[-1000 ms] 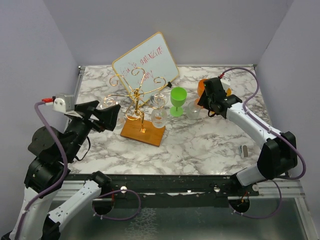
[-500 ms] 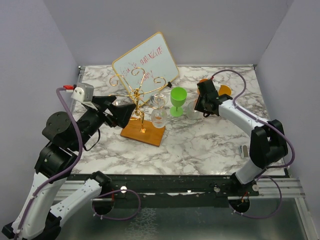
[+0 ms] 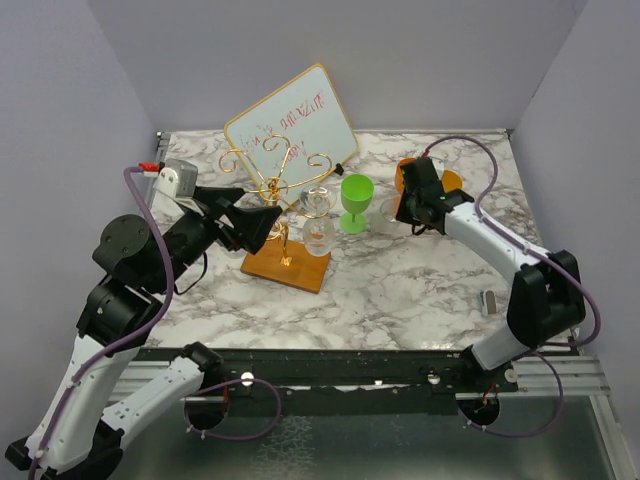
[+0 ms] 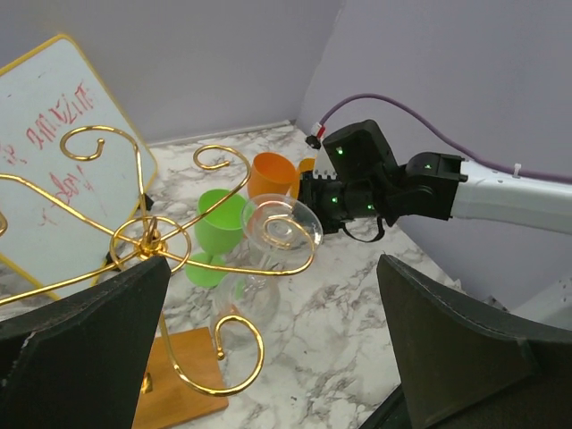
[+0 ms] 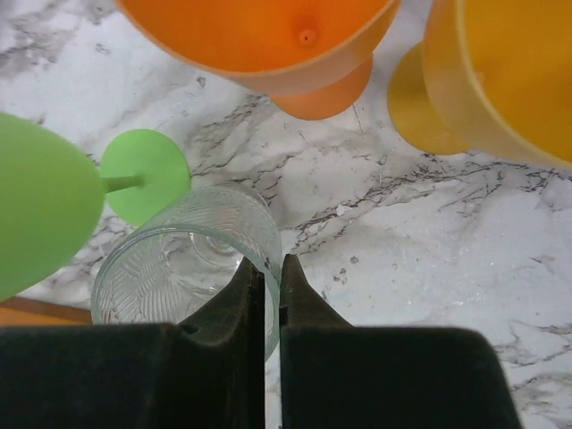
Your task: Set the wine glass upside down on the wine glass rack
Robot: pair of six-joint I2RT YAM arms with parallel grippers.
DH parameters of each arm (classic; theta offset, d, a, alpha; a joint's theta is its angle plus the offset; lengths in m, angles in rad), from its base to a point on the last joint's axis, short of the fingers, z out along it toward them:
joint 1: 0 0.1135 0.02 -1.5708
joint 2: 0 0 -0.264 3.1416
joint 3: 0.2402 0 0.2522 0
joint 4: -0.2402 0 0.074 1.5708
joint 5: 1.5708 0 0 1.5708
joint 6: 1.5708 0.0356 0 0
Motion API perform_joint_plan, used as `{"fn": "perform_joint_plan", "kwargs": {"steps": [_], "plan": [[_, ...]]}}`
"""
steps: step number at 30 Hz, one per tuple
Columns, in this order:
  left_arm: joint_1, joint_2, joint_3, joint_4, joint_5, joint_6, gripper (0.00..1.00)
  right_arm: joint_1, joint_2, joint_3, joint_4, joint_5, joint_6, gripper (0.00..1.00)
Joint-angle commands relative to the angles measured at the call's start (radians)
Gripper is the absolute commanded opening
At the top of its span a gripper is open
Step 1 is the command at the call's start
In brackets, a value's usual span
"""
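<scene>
A clear ribbed wine glass (image 5: 170,268) stands upright on the marble beside the green glass (image 3: 356,200). My right gripper (image 5: 273,268) is shut on its rim, one finger inside the bowl and one outside. From above, that gripper (image 3: 395,215) sits just right of the clear glass (image 3: 383,222). The wine glass rack (image 3: 275,185) is gold wire on a wooden base (image 3: 285,265). Another clear glass (image 4: 268,259) hangs upside down from one of its curled arms. My left gripper (image 4: 277,357) is open, close to the rack's left side, with nothing between its fingers.
An orange glass (image 5: 259,36) and a yellow glass (image 5: 500,80) stand just behind the gripped glass. The tilted whiteboard (image 3: 290,125) leans behind the rack. A small grey object (image 3: 490,301) lies at the right of the table.
My right gripper's jaws have closed onto the clear glass's rim. The left arm has swung right and forward, up to the rack, staying open.
</scene>
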Motion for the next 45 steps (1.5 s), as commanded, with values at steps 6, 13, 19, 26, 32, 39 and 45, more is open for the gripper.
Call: {"fn": "perform_joint_plan", "kwargs": {"steps": [6,13,19,26,32,39,45], "plan": [[-0.003,0.029,0.043,0.183,0.125,-0.107,0.99,-0.005,-0.408,-0.088,0.136,-0.119,-0.023,0.01],[-0.002,0.134,0.034,0.468,0.325,-0.314,0.99,-0.004,-0.702,-0.257,0.539,-0.156,-0.023,0.01],[-0.003,0.306,0.073,0.587,0.22,-0.53,0.99,-0.004,-0.751,-0.302,0.878,-0.163,-0.052,0.01],[-0.022,0.473,0.147,0.695,0.173,-0.797,0.99,-0.005,-0.7,-0.293,1.197,-0.201,-0.098,0.01],[-0.061,0.594,0.211,0.75,0.155,-0.989,0.99,-0.005,-0.652,-0.275,1.393,-0.354,-0.141,0.01],[-0.162,0.726,0.312,0.779,0.12,-1.061,0.99,-0.005,-0.607,-0.263,1.454,-0.451,-0.126,0.01],[-0.206,0.749,0.291,0.782,0.03,-1.082,0.99,-0.005,-0.609,-0.274,1.465,-0.451,-0.099,0.01]]}}
